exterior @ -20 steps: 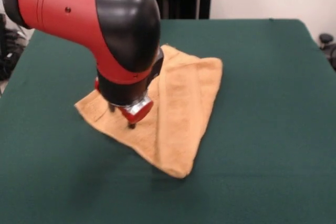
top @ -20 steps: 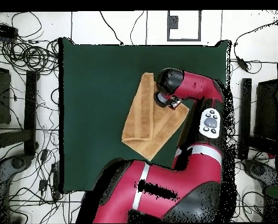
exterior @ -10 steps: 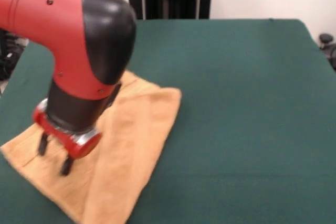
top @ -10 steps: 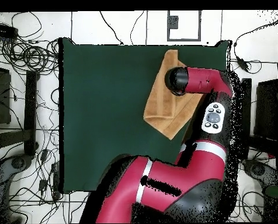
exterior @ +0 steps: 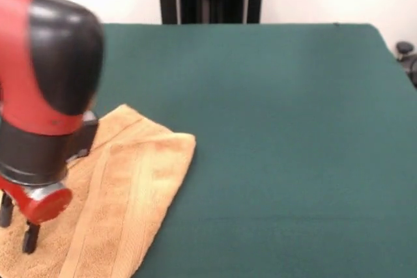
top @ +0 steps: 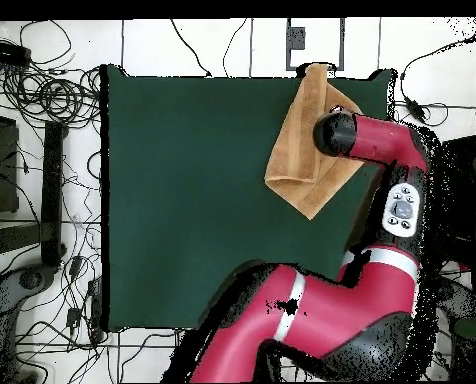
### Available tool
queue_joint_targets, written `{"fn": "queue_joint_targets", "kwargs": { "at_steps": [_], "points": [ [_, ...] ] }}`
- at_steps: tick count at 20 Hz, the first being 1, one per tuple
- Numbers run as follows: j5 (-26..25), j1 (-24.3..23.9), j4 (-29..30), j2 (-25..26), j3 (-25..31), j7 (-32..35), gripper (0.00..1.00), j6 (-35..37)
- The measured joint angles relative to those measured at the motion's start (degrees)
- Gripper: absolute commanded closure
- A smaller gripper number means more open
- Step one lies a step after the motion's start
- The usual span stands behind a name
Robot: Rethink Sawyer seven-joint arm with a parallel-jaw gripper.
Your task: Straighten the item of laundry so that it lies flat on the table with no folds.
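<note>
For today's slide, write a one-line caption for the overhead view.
Red arm's claw over a folded tan towel at the green table's edge.

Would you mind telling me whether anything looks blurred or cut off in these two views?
Front view: the arm is smeared, the hand soft, and the towel runs past the picture's edges. Overhead view: the arm covers the hand; the towel reaches the table's edge.
</note>
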Motion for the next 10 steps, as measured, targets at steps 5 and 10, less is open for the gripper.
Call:
{"fn": "queue_joint_targets", "kwargs": {
  "at_steps": [5,10],
  "points": [
    [11.74,-8.35,-1.66,0.01,9.66,-0.01,0.0,12.76],
    [18.29,-13.81,-3.78,2.26,14.66,-0.01,0.0,25.49]
  ]
}}
